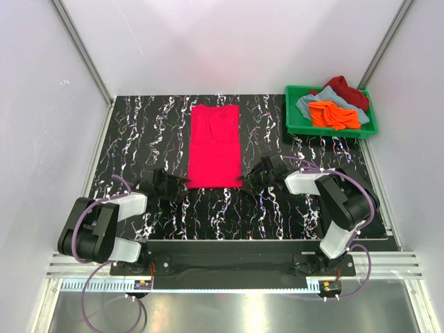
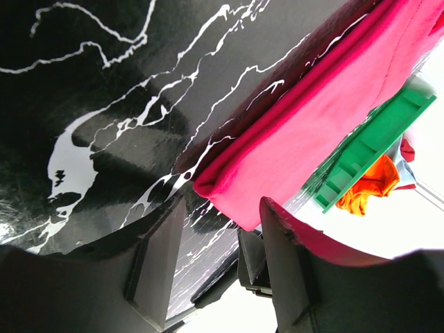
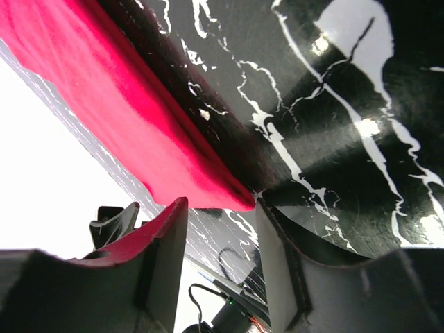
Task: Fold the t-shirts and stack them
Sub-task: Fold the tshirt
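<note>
Left gripper [image 1: 182,182] lies low on the black marbled table [image 1: 139,132], aimed at the lower-left corner of the pinkish-red t-shirt [image 1: 215,146]. On its wrist view I see the two fingers standing apart. The cloth corner is just past the tips and nothing is clamped between them. Right gripper [image 1: 244,182] mirrors it at the lower-right corner of the hem. Its jaws are likewise parted, and the corner lies right at the mouth of the gap, not pinched as far as I can see. The shirt itself lies flat as a long narrow rectangle in the centre of the overhead frame, running up toward the back wall. At upper right, the green crate [image 1: 291,114] holds an orange t-shirt [image 1: 331,114], a grey-blue t-shirt [image 1: 309,103] and a dark red t-shirt [image 1: 345,89], all heaped loosely.
</note>
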